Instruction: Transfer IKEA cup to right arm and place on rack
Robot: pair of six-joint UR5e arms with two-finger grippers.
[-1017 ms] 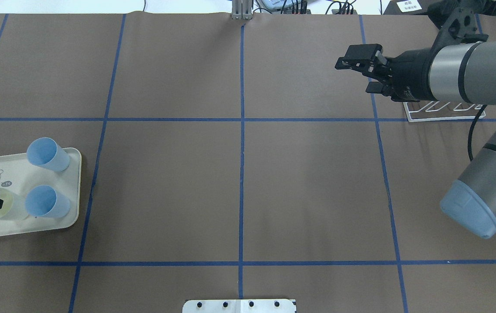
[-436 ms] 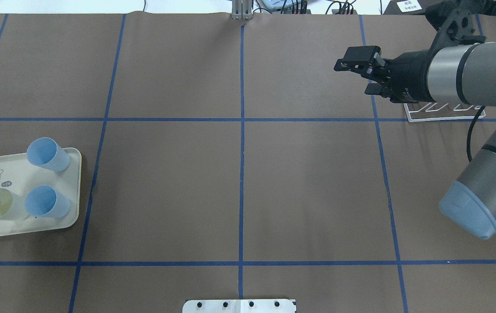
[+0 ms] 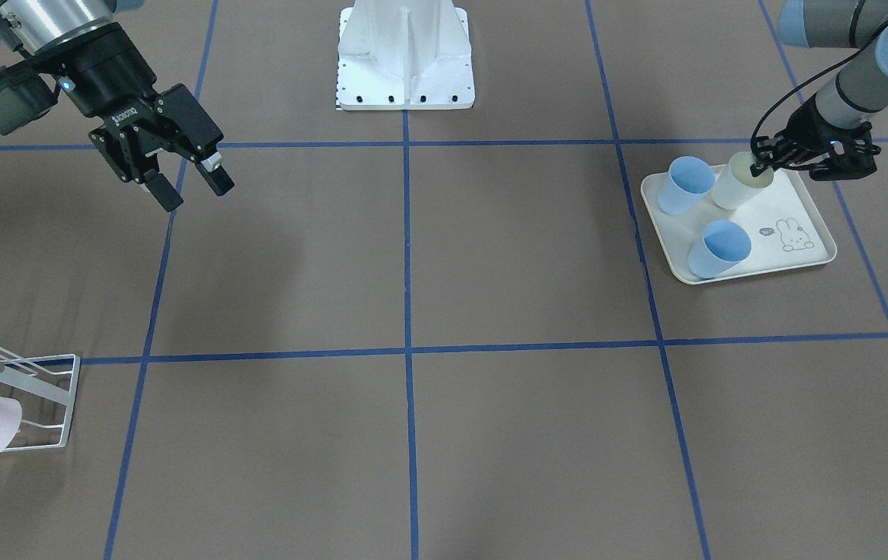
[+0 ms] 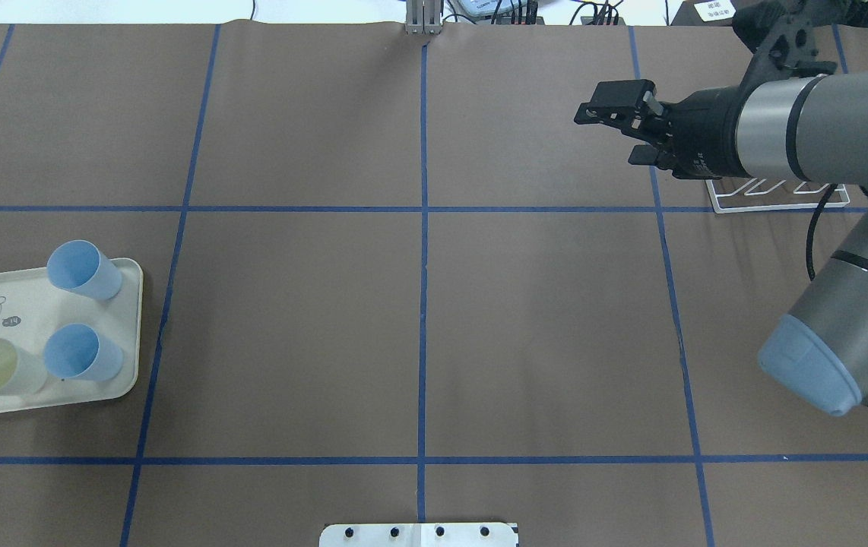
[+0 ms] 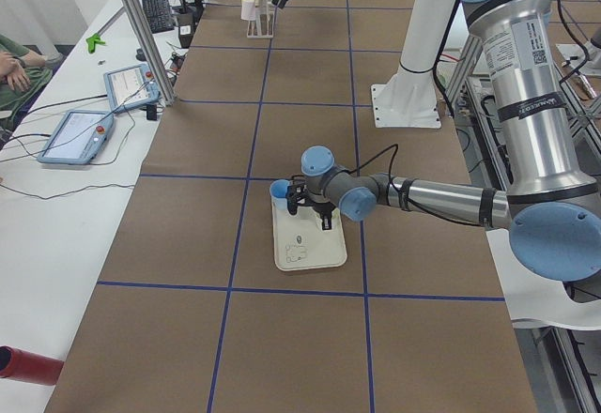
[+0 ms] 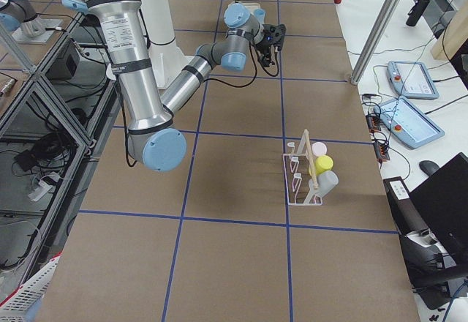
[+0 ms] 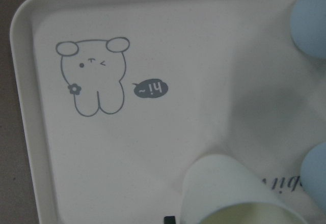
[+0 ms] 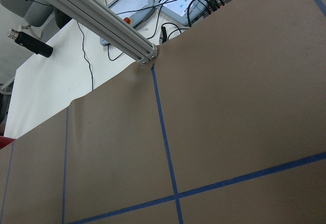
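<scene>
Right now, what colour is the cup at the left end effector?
Cream cup, clearest in front-facing view.

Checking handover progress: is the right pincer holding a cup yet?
No, the right pincer hangs open and empty in the front-facing view.

R claw (image 3: 195, 194) open, up high; L claw (image 3: 761, 158) low, grip unclear.

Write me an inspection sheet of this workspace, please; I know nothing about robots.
surface: brown table with blue tape grid.
job's things: cream cup and two blue cups on a tray; wire rack holding other cups.
clutter: nothing seen.
end effectors: left end effector at the cream cup's rim, grip unclear; right end effector open, empty.
cables: black cable along the left arm.
surroundings: touch panels on a side bench; a person's arm.
</scene>
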